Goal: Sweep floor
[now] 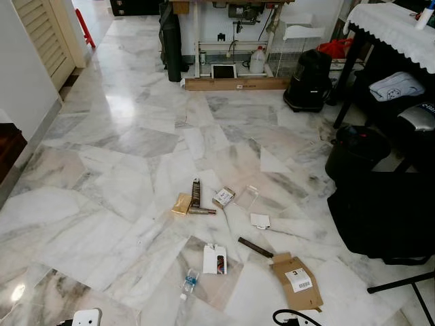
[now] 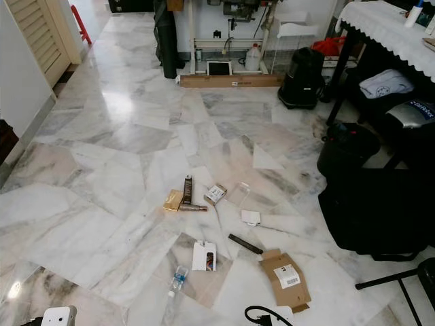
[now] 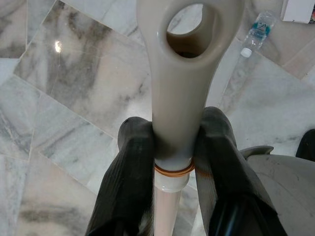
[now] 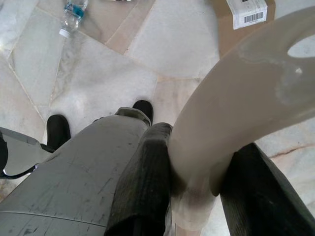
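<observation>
Litter lies scattered on the marble floor [image 1: 122, 149] ahead of me: a small plastic bottle [image 1: 189, 280], a white carton [image 1: 215, 259], a flattened brown cardboard box [image 1: 297, 280], a black tube [image 1: 196, 192], a tan packet [image 1: 181, 204] and several small boxes and cards. My left gripper [image 3: 174, 142] is shut on a beige broom handle [image 3: 182, 73] with a hanging hole at its end. My right gripper [image 4: 197, 147] is shut on a curved beige handle [image 4: 246, 93], with my own grey leg [image 4: 74, 172] beside it.
A large black bag [image 1: 380, 210] and a black bin [image 1: 357, 149] stand at the right under a table with a white lace cloth [image 1: 394, 27]. A black canister [image 1: 309, 80] and a wooden plank [image 1: 234, 83] sit at the far wall. A louvred door [image 1: 44, 34] is at far left.
</observation>
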Tool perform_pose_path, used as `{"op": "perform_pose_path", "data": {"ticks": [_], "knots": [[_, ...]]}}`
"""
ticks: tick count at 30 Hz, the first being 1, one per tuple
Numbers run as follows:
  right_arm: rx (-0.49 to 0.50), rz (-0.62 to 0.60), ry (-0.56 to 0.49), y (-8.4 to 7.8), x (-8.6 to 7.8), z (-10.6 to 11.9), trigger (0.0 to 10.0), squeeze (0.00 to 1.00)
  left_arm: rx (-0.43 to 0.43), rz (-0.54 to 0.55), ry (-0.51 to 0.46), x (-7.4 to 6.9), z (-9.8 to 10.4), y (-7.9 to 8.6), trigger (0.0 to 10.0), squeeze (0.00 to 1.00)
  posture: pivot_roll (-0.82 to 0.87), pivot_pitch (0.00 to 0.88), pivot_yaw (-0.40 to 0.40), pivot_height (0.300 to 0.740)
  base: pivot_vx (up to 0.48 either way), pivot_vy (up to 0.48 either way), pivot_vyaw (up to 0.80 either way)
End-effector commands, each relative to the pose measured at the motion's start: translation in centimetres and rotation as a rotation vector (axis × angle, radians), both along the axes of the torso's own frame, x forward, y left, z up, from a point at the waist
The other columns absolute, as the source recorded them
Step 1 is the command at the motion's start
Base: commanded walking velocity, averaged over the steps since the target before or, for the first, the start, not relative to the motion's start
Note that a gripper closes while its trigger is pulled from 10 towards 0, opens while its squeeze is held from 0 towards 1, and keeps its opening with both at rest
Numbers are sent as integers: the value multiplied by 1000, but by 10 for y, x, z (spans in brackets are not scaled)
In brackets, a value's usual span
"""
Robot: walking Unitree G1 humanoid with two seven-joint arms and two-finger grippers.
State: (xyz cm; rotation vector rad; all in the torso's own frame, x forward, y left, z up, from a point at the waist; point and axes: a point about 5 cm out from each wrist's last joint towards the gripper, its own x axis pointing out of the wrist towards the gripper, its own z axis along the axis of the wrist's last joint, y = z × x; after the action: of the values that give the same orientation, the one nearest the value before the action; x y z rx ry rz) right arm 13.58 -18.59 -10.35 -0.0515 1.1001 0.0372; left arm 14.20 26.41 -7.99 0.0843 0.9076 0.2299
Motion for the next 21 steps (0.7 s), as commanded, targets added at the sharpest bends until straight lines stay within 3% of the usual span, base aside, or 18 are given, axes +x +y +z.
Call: {"op": "perform_pose_path", "data": {"ticks": [1,14,21], "knots": [[25,-16,15,3,-5,-2,10000,0,-13,32,38,-11,-5,-1,10000,0,53,73,-11,740,0,0,0],[22,4,17,4,-7,-3,10000,0,-16,24,52,-12,-6,-2,10000,0,48,61,-12,740,0,0,0],[17,-2,22,-2,-11,-3,10000,0,-18,30,55,-13,-6,-2,10000,0,45,64,-13,740,0,255,0]]}}
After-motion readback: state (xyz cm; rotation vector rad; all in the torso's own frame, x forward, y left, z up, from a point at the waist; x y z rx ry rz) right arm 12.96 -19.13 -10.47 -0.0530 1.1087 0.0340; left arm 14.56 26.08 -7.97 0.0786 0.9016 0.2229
